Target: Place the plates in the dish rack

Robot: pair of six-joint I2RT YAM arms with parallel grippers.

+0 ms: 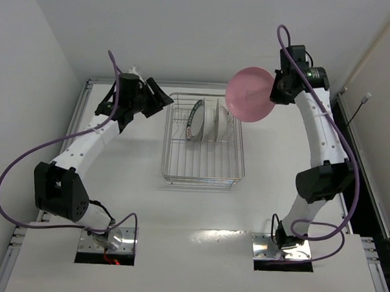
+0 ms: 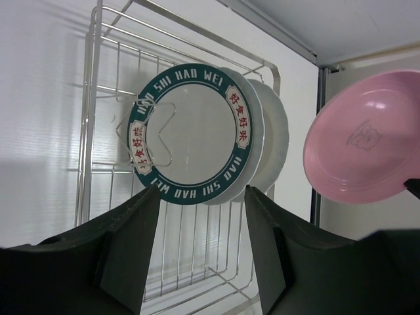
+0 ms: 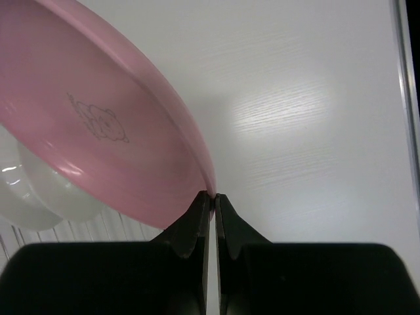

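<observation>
The silver wire dish rack (image 1: 203, 160) sits mid-table. In its far slots stand a white plate with a dark blue lettered rim (image 2: 189, 133) and, behind it, white plates (image 2: 275, 131), all on edge. My right gripper (image 3: 212, 197) is shut on the rim of the pink plate (image 3: 98, 131), holding it tilted in the air above the rack's far right corner (image 1: 250, 94). My left gripper (image 2: 200, 200) hangs open and empty left of the rack's far end, facing the lettered plate.
The rack's near slots (image 1: 204, 169) hold nothing. A raised metal rail (image 1: 185, 85) borders the table's far edge, with walls close on the left and behind. White tabletop (image 1: 116, 181) lies to the left of the rack.
</observation>
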